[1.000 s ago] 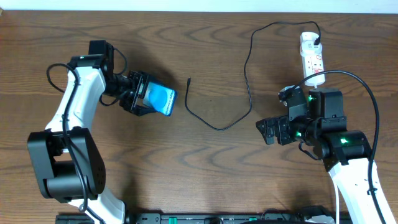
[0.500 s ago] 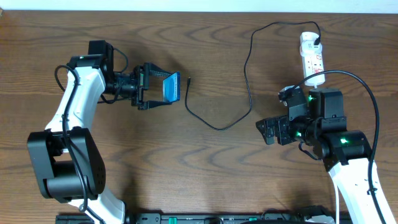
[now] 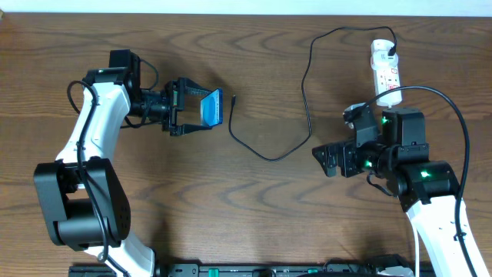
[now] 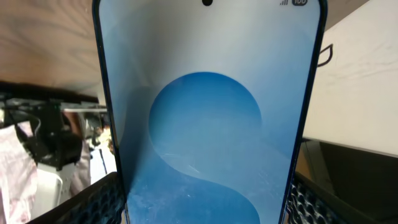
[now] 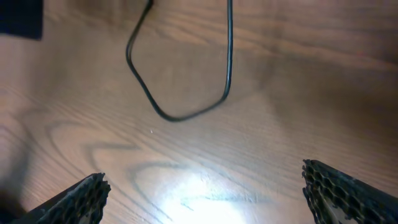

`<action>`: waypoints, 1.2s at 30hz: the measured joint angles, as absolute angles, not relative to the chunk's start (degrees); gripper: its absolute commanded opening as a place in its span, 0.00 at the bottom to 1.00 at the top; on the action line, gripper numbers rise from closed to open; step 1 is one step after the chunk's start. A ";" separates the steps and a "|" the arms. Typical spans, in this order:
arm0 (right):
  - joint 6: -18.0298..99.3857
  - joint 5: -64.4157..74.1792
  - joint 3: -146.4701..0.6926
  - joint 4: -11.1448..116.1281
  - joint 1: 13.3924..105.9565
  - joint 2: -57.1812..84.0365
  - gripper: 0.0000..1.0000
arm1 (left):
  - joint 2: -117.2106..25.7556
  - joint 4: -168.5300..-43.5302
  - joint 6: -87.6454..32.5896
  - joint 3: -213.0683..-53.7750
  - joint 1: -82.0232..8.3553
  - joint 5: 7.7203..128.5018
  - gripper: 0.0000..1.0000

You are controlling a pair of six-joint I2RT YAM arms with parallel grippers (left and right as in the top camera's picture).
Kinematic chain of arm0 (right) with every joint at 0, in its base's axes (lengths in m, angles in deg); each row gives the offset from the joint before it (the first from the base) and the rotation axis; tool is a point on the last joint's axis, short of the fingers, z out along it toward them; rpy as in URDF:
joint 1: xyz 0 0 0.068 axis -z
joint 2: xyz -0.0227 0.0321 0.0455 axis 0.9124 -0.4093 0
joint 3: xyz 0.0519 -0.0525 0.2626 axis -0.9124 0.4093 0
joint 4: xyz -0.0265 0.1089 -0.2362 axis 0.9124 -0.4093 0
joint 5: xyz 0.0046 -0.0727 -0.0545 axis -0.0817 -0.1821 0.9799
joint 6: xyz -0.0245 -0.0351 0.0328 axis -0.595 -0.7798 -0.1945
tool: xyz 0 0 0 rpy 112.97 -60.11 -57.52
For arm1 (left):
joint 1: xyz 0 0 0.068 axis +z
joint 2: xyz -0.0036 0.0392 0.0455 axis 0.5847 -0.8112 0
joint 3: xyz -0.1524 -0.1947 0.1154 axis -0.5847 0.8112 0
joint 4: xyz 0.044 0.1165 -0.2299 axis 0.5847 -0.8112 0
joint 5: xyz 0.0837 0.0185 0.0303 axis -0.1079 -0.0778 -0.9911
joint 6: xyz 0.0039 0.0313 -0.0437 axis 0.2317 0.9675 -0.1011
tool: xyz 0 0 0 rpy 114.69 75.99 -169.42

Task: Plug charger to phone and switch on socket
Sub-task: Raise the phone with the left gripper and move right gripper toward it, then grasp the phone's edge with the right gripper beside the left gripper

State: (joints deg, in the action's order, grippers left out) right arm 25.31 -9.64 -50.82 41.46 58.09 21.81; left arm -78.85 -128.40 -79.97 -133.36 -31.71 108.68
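Note:
My left gripper (image 3: pixel 192 108) is shut on the phone (image 3: pixel 211 108), holding it on edge above the table; its blue screen fills the left wrist view (image 4: pixel 208 124) between the two fingers. The charger (image 3: pixel 306 85) is a thin black cable running from the socket (image 3: pixel 385 71) at the back right, looping across the table to its small plug (image 3: pixel 233 98), which lies just right of the phone. My right gripper (image 3: pixel 329 160) is open and empty, right of the cable's loop, which also shows in the right wrist view (image 5: pixel 180 112).
The socket's thick white cord (image 3: pixel 390 97) runs down behind the right arm. A black cable of the right arm (image 3: pixel 453 115) arcs over the table's right side.
The left gripper turned the phone from tilted face-up to standing on edge and carried it slightly right toward the plug. The right gripper shifted slightly left.

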 measured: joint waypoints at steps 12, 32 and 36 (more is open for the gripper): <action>42.12 -12.75 -50.91 53.40 54.13 15.95 0.93 | -78.85 -127.72 -79.80 -133.36 -35.27 94.97 0.07; 65.14 -16.66 -51.24 83.85 38.05 -3.59 0.79 | -73.43 -123.92 -85.87 -133.36 -46.24 69.09 0.07; 66.29 -16.57 -51.26 86.77 36.19 -4.35 0.75 | -72.75 -124.29 -87.95 -133.36 -46.24 68.11 0.07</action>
